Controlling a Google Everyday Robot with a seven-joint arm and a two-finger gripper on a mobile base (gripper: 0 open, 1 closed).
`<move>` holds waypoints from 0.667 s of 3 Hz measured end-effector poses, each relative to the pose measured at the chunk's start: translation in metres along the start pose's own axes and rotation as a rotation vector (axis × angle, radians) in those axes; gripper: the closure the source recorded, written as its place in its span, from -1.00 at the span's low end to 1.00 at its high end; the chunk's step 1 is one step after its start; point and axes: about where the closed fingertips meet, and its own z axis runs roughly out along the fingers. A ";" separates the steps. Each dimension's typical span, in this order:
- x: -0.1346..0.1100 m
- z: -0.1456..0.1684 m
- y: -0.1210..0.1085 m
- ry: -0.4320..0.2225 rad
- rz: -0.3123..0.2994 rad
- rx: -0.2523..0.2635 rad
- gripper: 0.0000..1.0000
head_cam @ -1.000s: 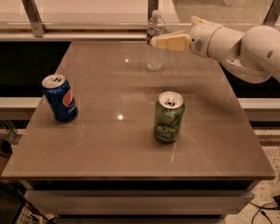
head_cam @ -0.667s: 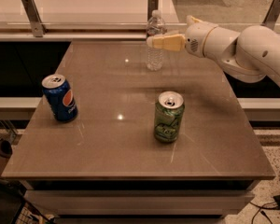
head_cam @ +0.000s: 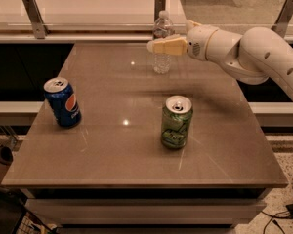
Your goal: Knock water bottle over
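Standing upright near the far edge of the table (head_cam: 122,160): the water bottle (head_cam: 162,63), clear ribbed plastic, white cap, roughly mid-width of the tabletop. Not tipped; base flat on the surface.

The gripper (head_cam: 154,46) reaches in from the right at the bottle's mid-height. Its tan tip lies across the front of the bottle, covering the middle band of it, and pokes out just past the bottle's left side. Contact looks likely, but cannot confirm from this angle. The gripper is spread wide open. Nothing is visibly held in it.

The white arm (head_cam: 254,52) comes in from the right edge of the view, passing above the table's far right corner.

Blue Pepsi can (head_cam: 62,103) is upright near the left edge, well apart from the bottle. Green soda can (head_cam: 176,122) is upright, right of centre and nearer the front, also well clear of the bottle and the gripper.
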 end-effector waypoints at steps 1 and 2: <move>0.006 0.008 0.001 -0.009 0.025 -0.024 -1.00; 0.009 0.013 0.001 -0.018 0.039 -0.035 -1.00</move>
